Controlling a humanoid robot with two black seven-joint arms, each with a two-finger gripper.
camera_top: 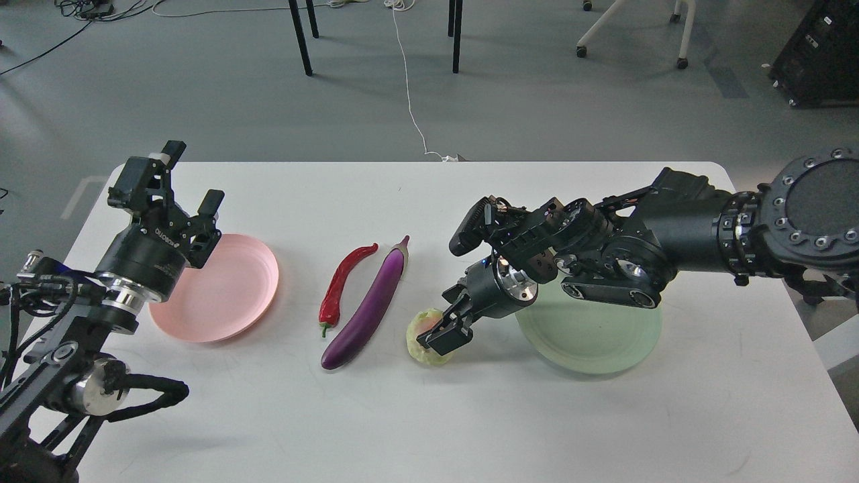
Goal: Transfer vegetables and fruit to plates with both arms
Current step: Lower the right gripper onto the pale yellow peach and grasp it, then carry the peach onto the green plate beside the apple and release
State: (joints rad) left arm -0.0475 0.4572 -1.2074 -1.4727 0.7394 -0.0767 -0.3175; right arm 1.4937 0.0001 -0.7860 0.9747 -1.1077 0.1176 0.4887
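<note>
The yellow-green fruit (419, 333) sits on the white table (429, 416) left of the mint green plate (594, 339). My right gripper (445, 316) is down at the fruit, its fingers apart, one at the fruit's far side and one over its near right side. The purple eggplant (369, 308) and the red chili (339, 285) lie side by side in the middle. The pink plate (228, 295) is at the left. My left gripper (192, 173) is open and empty above that plate's far left rim. The pomegranate is hidden behind my right arm.
Chair and table legs (300, 37) and a white cable (409, 100) are on the floor beyond the table's far edge. A black case (822, 54) stands at the far right.
</note>
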